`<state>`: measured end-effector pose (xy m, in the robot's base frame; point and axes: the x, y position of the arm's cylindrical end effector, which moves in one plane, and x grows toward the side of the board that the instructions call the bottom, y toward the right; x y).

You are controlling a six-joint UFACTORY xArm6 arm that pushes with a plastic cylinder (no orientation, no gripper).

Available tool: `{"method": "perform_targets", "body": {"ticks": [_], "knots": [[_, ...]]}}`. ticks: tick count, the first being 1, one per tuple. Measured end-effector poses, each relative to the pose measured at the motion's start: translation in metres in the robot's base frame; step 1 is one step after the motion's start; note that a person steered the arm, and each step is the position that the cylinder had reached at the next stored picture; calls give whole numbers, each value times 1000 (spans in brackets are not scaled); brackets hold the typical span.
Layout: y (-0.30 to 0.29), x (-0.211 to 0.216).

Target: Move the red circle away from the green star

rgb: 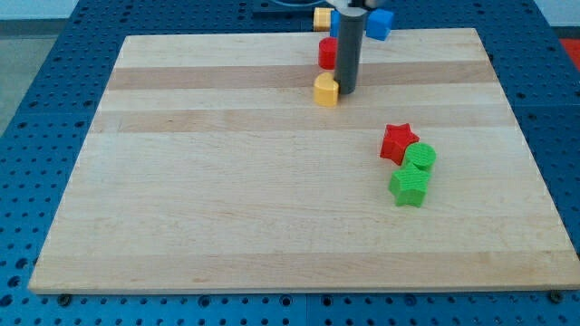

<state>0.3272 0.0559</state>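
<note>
The red circle (326, 52) lies near the view's top centre, partly hidden behind my rod. The green star (410, 186) lies far from it, at the view's right of middle, touching a green round block (420, 157) and close to a red star (398, 142). My tip (347, 93) rests on the board just below and to the right of the red circle, right beside a yellow block (326, 90) on its left.
At the board's top edge (272, 38) sit a yellow block (322, 17), a blue block (380, 23), and another blue block (334, 23) mostly hidden behind the rod. A blue perforated table surrounds the wooden board.
</note>
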Motion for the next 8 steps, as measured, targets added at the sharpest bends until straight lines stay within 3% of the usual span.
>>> {"method": "perform_targets", "body": {"ticks": [1,2,3,4,6,7,8], "knots": [[41,10],[132,65],[190,80],[124,130],[32,130],[101,131],[64,112]]}}
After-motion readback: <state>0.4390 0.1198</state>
